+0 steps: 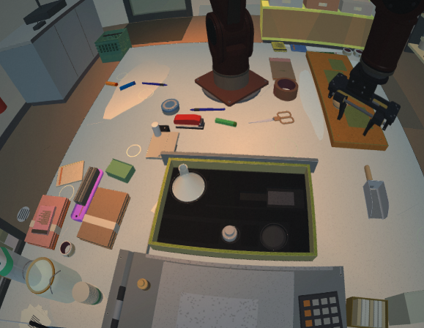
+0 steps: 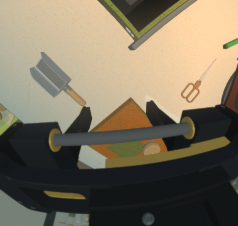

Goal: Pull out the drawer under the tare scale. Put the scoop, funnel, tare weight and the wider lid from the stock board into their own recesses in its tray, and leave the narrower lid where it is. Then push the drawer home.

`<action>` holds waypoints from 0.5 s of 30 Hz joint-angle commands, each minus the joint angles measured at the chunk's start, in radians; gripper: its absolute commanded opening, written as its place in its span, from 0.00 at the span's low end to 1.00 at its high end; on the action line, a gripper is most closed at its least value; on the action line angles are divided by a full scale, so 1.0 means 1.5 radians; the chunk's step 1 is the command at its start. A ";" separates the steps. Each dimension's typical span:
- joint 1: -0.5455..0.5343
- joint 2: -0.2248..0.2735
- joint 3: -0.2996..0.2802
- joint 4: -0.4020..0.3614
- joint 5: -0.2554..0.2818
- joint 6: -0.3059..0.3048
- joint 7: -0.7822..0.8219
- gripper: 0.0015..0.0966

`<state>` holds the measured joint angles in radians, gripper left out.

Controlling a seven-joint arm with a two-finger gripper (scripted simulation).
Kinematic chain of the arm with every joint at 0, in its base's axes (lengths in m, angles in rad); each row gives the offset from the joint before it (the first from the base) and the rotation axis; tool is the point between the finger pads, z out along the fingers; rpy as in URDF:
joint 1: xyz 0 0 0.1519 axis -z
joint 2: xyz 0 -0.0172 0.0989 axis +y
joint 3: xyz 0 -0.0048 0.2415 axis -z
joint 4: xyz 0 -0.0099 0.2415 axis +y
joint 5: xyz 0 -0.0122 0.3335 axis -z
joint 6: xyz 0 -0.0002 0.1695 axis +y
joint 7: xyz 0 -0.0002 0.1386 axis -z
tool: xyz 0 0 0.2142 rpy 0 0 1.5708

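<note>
The grey scoop [image 1: 375,196] with its wooden handle lies on the table to the right of the open drawer [image 1: 234,208], apart from it and outside the tray. In the tray the white funnel [image 1: 188,185] sits at the back left, the tare weight [image 1: 229,233] at the front middle and an empty round recess [image 1: 273,236] at the front right; the scoop-shaped recess [image 1: 271,197] holds nothing. My gripper [image 1: 359,119] hangs open and empty over the near end of the cork stock board [image 1: 344,99], where the wrist camera shows a small tan lid [image 2: 151,148].
The scale [image 1: 227,293] fills the front edge below the drawer. The arm's base [image 1: 230,82] stands behind the drawer, with scissors [image 1: 276,118], a tape roll [image 1: 285,88], a stapler [image 1: 189,121] and pens around it. Notebooks and boxes crowd the left side.
</note>
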<state>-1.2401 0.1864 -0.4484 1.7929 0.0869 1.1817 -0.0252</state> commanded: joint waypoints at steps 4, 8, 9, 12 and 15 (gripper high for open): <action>-0.020 -0.011 -0.022 0.013 -0.001 -0.002 0.011 0.85; -0.040 -0.022 -0.044 0.026 -0.003 -0.004 0.022 0.85; -0.045 -0.024 -0.049 0.029 -0.004 -0.004 0.025 0.85; -0.059 -0.032 -0.065 0.038 -0.006 -0.006 0.034 0.85; -0.072 -0.040 -0.079 0.047 -0.009 -0.007 0.043 0.85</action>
<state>-1.3486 0.1266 -0.5689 1.8643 0.0739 1.1714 0.0397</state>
